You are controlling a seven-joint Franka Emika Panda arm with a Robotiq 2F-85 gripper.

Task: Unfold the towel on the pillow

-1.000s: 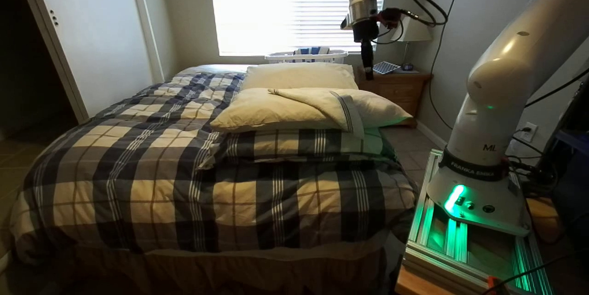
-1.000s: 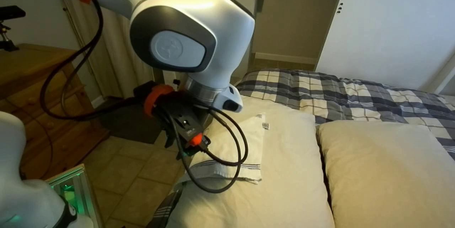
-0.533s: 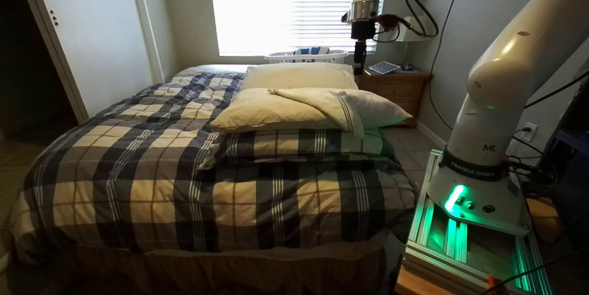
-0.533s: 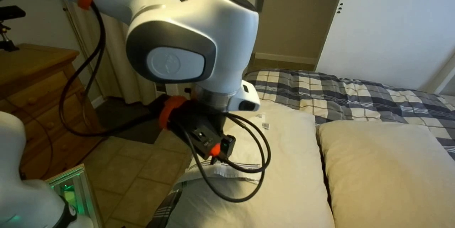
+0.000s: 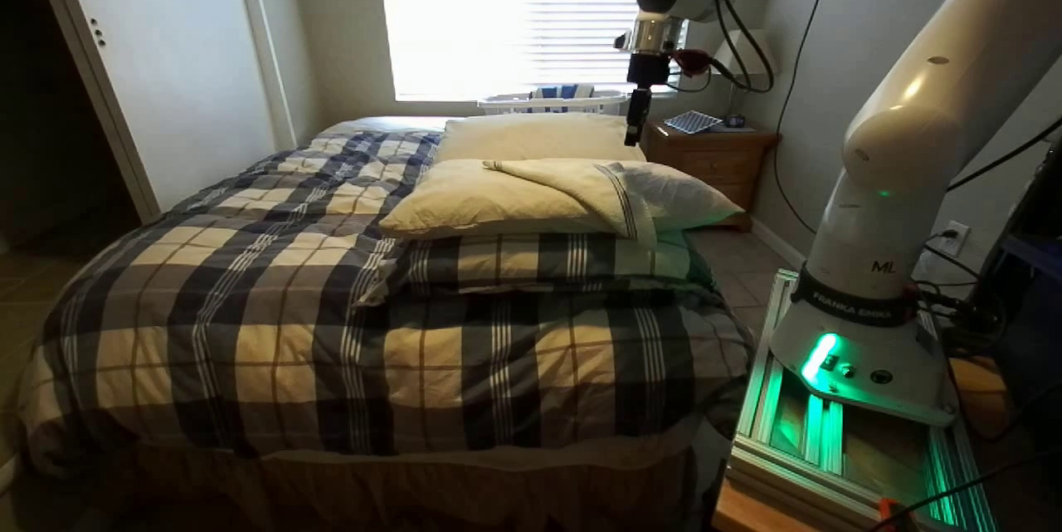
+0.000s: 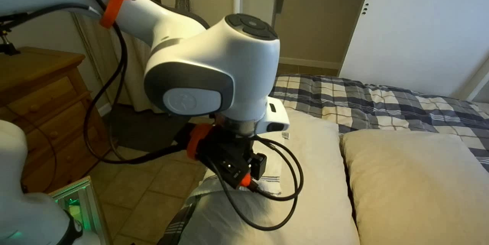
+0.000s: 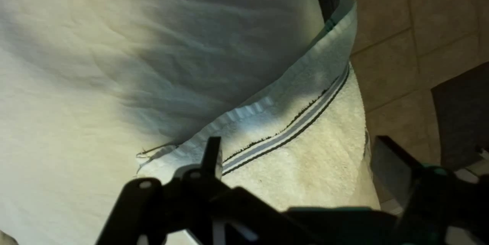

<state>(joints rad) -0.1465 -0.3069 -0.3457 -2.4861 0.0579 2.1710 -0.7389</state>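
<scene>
Black and two-fingered, the gripper (image 7: 300, 148) is nearest in the wrist view, its jaws spread wide and holding nothing; the step in hand looks to be the approach, with no grasp made yet. Beyond it lies a small cream terry-cloth towel (image 7: 321, 153) with blue-grey and black stripes near its hem. One jaw shows beside the stripes, the other just past the towel's side edge; in an exterior view the fingertips (image 5: 634, 134) look to hang above the towel, clear of it. The next move probably calls for coming down on a loose edge and pinching only the upper layer, then lifting it across. Beneath the towel is a large, plump, cream-yellow pillow (image 5: 473, 200), its cover probably easy to nip by mistake; the towel's striped end droops over the pillow's side. Below spreads navy, grey and cream plaid bedding (image 5: 274, 291); farther off lies a second plain cream pillow (image 5: 539, 138).
</scene>
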